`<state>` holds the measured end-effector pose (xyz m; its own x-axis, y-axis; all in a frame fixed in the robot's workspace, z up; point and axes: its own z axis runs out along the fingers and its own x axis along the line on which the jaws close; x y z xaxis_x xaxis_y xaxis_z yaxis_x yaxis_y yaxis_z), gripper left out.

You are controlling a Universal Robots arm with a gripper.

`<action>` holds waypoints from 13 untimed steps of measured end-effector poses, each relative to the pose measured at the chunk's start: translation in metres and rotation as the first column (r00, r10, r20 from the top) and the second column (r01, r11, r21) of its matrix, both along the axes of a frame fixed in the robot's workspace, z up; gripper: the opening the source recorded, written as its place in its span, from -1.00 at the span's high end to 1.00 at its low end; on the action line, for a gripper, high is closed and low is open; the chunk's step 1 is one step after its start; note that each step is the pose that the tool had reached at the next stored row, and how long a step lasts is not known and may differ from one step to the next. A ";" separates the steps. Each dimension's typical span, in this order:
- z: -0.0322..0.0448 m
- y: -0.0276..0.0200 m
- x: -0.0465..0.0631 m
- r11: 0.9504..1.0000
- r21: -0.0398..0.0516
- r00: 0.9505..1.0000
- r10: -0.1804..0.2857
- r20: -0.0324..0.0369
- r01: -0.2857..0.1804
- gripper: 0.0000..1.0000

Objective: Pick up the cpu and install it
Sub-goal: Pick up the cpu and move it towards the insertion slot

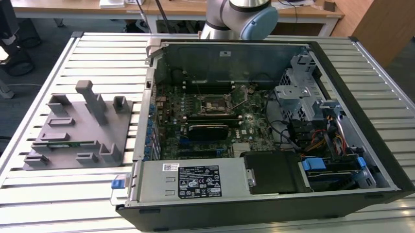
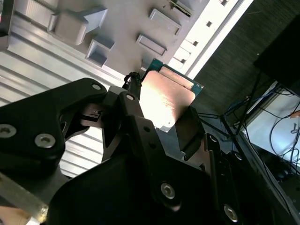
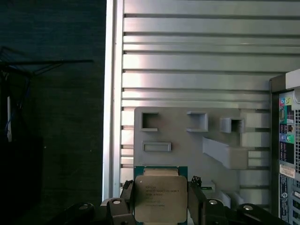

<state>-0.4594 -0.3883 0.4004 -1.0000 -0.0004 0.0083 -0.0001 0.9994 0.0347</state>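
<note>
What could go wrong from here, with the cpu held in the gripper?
The gripper pinches the cpu only by its edges, so it might slip or tilt. The socket lies deep in the open case beside cables; the arm could snag, or a tilted chip could seat badly.

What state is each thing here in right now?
cpu, gripped between the fingers, held up off the table.
fingers, shut on the cpu.
Case, open, side panel off.
Memory strip, lying in the tray.
Tray, flat on the table.
</note>
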 end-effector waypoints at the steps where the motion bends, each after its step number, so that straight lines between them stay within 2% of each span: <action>1: 0.0021 0.0003 0.000 1.000 0.000 1.000 0.000 0.000 0.000 -0.08; 7: 0.0142 0.0010 0.000 1.000 0.000 1.000 0.000 0.000 0.000 -0.08; 13: 0.0148 0.0010 0.000 1.000 0.000 1.000 0.000 0.000 0.000 -0.08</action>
